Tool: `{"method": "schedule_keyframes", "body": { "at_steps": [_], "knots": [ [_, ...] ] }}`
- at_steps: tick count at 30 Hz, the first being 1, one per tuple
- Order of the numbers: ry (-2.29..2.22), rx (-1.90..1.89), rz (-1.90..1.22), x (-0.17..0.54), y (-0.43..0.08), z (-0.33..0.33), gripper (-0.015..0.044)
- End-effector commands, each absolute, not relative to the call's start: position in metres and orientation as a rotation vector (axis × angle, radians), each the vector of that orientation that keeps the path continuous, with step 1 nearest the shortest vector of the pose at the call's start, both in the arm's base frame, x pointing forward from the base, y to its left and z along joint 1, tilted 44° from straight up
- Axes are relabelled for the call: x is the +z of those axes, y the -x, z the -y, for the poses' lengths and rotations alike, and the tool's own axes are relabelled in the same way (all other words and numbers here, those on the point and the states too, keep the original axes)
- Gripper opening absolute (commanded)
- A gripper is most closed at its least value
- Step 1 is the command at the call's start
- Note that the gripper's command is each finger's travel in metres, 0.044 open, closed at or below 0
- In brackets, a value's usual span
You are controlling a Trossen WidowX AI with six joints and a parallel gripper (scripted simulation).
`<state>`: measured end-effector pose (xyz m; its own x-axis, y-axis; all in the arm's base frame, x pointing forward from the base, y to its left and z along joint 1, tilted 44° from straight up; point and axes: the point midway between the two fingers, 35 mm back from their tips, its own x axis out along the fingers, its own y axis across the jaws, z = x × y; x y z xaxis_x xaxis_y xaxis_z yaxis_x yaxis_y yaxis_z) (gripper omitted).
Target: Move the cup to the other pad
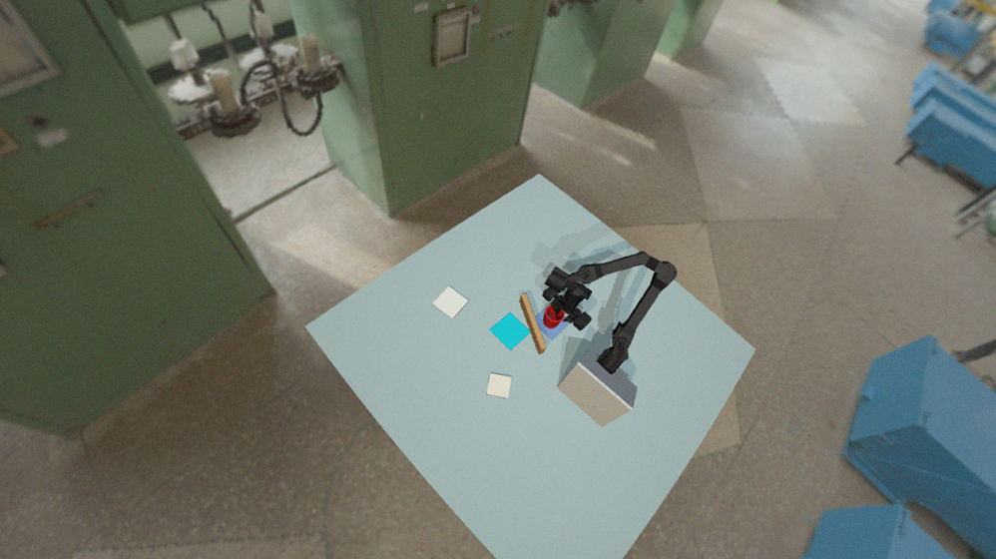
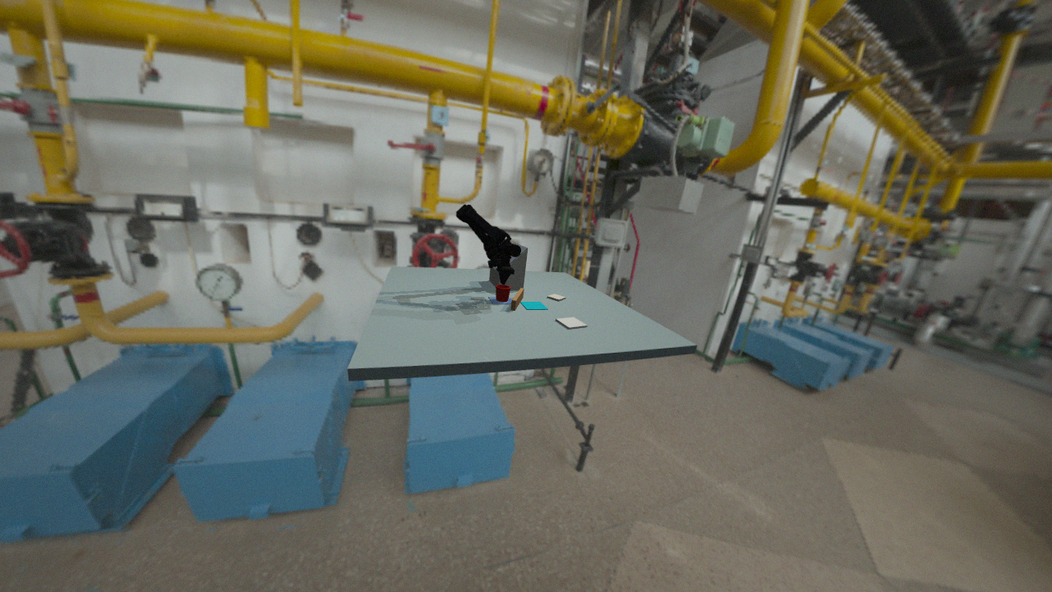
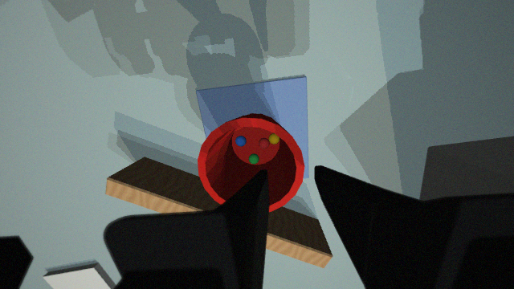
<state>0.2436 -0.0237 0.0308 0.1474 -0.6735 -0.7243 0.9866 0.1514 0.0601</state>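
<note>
Red cup (image 3: 250,160) stands upright on the blue pad (image 3: 257,102), four marbles (image 3: 257,146) inside, beside a wooden bar (image 3: 161,189). The end effector (image 3: 290,177) hovers above its rim, fingers partly spread, gripping nothing. The cyan pad (image 1: 510,330) lies beyond the bar.

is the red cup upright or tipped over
Upright: the red cup stands on the blue pad, mouth up, four marbles resting on its bottom.
</note>
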Motion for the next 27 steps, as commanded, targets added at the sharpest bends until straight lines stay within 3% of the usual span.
{"method": "schedule_keyframes", "body": {
  "at_steps": [1,27],
  "knots": [
    [-0.602,-1.315,-0.631,0.025,-0.241,0.029,0.0148],
    [-0.598,-1.317,-0.626,-0.001,-0.245,0.056,0.0148]
  ]
}}
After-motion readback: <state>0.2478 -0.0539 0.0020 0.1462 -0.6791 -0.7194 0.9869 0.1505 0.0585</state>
